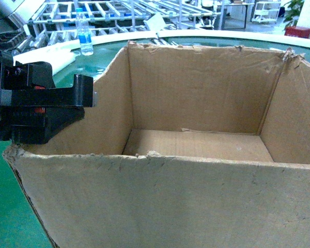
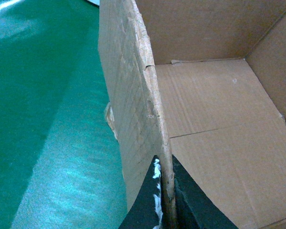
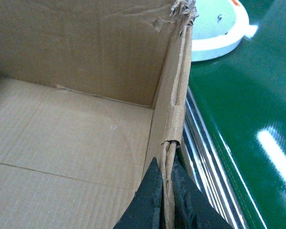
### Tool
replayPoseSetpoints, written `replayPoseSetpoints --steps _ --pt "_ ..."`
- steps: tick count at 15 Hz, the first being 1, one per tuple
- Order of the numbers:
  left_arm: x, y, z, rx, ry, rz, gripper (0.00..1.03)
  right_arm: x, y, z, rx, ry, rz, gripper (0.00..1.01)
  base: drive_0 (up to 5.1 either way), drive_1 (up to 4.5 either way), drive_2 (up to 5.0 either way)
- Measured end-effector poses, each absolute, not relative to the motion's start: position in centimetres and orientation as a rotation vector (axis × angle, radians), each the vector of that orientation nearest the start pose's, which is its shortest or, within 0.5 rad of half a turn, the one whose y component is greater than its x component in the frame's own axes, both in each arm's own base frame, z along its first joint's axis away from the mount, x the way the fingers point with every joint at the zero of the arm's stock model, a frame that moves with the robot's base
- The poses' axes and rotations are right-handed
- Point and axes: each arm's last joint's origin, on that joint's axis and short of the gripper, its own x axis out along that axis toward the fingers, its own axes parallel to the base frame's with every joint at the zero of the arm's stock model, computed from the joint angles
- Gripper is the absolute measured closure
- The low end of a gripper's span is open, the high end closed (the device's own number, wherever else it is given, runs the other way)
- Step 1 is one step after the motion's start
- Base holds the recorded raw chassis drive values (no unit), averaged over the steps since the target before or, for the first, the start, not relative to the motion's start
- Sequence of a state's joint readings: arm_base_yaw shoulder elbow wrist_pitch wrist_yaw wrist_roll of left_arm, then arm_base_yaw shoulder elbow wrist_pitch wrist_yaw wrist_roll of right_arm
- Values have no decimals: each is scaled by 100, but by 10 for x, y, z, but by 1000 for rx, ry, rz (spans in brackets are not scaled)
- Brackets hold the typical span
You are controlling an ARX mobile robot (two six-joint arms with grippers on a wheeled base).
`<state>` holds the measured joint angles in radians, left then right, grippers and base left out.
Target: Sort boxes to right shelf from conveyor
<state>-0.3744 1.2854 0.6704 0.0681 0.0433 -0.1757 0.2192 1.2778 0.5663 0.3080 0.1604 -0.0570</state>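
Observation:
A large brown cardboard box (image 1: 196, 144) with ragged top edges and an empty inside fills the head view. My left gripper (image 2: 166, 193) is shut on the top edge of its left wall (image 2: 128, 95). In the head view that gripper (image 1: 67, 103) shows as a black block at the wall. My right gripper (image 3: 168, 193) is shut on the top edge of the box's right wall (image 3: 176, 86); the head view does not show it. The green conveyor (image 1: 10, 206) lies under and around the box (image 3: 62, 129). I cannot tell whether the box rests on the belt.
A water bottle (image 1: 84, 33) stands on the belt beyond the box. The white conveyor rim (image 3: 219, 33) curves at the far right. Steel roller racks (image 1: 103, 13) stand behind the belt; whether one is the right shelf I cannot tell. A red crate (image 1: 298, 31) sits at the back right.

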Motion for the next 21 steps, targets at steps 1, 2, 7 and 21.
replayPoseSetpoints --steps 1,2,7,21 --pt "245 -98 217 -77 562 -361 101 253 50 207 -125 367 61 99 0 0 0" --pt "248 -100 235 -74 499 -364 101 253 47 221 -113 316 49 99 0 0 0" --pt "249 -100 252 -75 441 -365 101 257 46 241 -101 249 42 99 0 0 0" --pt "245 -102 315 -86 196 -374 101 249 40 315 -53 -2 11 99 0 0 0"
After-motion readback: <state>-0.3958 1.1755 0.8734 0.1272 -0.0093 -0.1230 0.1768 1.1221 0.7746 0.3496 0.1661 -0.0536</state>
